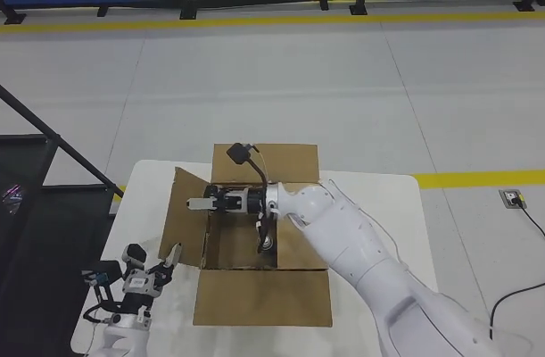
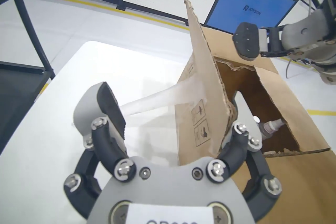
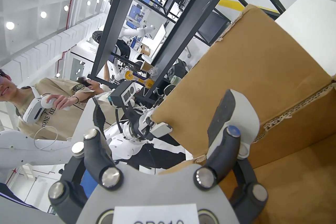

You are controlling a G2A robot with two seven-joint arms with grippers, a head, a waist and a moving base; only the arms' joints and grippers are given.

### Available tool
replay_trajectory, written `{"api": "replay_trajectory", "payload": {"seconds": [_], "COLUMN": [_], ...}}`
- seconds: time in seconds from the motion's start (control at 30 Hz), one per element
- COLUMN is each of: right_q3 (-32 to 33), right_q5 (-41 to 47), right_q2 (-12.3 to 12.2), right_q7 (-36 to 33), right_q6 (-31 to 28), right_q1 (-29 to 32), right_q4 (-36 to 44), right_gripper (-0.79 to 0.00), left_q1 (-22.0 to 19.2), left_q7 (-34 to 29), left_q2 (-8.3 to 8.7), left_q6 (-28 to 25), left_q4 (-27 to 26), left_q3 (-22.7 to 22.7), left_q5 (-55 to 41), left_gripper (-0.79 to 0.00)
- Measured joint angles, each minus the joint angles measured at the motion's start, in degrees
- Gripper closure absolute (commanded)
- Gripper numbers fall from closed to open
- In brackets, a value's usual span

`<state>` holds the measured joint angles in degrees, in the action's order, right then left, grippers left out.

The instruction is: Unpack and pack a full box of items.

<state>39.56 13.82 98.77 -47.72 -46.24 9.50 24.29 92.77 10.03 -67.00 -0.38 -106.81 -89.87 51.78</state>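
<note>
An open cardboard box sits mid-table with its flaps spread. Its side flap slants outward, partly raised. My left gripper is open at that flap's near corner; in the left wrist view the flap rises between the fingers of the left gripper, one finger well clear of it. My right gripper hangs open above the flap's far end, holding nothing. In the right wrist view the flap lies beside the right gripper. A small bottle lies on the box floor.
The white table has bare surface to either side of the box. A black metal rack stands just past the table edge beside the left arm.
</note>
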Motion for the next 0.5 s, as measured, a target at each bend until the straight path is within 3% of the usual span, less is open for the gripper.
{"api": "replay_trajectory", "payload": {"seconds": [0.33,0.5], "right_q3": [4.17,6.35], "right_q5": [-1.83,-1.32], "right_q2": [-3.58,-6.94], "right_q7": [-0.08,-0.99], "right_q6": [-7.35,-9.40], "right_q1": [1.82,5.43], "right_q4": [0.72,7.94], "right_gripper": [-0.785,-0.785], "left_q1": [-0.50,-1.63], "left_q7": [-5.59,-10.00], "left_q2": [0.24,0.48], "left_q6": [-2.96,-5.51], "left_q4": [4.95,7.75], "left_q3": [-4.06,-5.01], "left_q5": [-1.80,-1.80], "left_gripper": [-0.785,-0.785]}}
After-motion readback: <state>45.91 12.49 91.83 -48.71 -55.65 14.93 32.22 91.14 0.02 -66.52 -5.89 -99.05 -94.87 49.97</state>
